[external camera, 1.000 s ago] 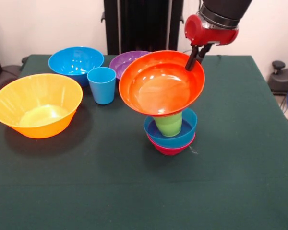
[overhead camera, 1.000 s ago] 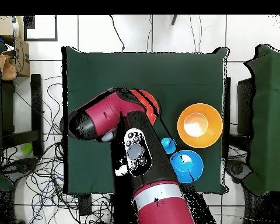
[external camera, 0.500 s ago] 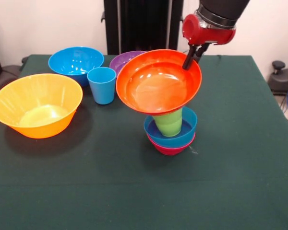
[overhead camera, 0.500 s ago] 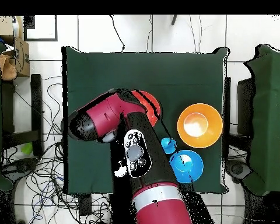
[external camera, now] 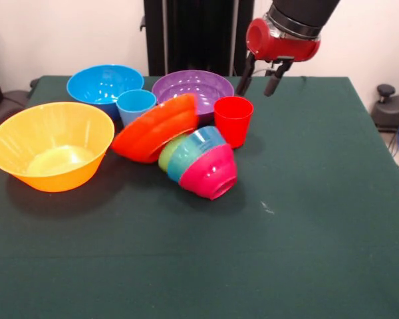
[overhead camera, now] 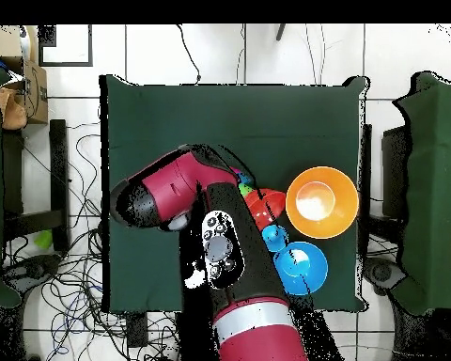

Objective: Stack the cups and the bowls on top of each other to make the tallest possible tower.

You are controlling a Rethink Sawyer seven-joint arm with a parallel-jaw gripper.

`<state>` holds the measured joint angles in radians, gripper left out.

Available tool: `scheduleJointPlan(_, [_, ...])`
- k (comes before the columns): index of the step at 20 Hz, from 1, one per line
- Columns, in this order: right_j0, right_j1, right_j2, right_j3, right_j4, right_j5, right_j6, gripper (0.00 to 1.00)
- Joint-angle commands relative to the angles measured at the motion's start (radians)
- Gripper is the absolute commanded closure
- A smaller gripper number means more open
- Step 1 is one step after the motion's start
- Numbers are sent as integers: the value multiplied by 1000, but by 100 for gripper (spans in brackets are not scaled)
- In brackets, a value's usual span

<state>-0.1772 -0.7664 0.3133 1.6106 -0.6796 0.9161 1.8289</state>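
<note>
On the green worktop (external camera: 332, 219) we list the following. Tower (external camera: 198, 161): toppled, lying on its side near the middle of the worktop; small magenta bowl (external camera: 211, 173) outermost with its base toward the near edge, small blue bowl (external camera: 193, 147) nested in it, green cup (external camera: 167, 150) showing at the mouth. Red-orange bowl (external camera: 156, 127): tipped on edge, leaning against the fallen pile's left side. Red cup (external camera: 233, 119): upright, just behind the pile. Purple bowl (external camera: 192, 88): upright toward the far edge, behind the red cup. Light blue cup (external camera: 135, 106): upright, between the red-orange bowl and the large blue bowl (external camera: 105, 86), which sits by the far left corner. Yellow-orange bowl (external camera: 51, 144): upright at the left edge, apart from the rest. Gripper (external camera: 259, 74): raised above the middle of the worktop, to the right of the red cup; we record its fingers (external camera: 244, 76) as spread apart and holding nothing
</note>
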Motion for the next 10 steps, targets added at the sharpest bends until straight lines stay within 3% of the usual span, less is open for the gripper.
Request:
scheduleJointPlan(1, [22,18,-15,13,3,-76,101,0])
scheduleJointPlan(10, [27,27,-9,16,31,-93,99,0])
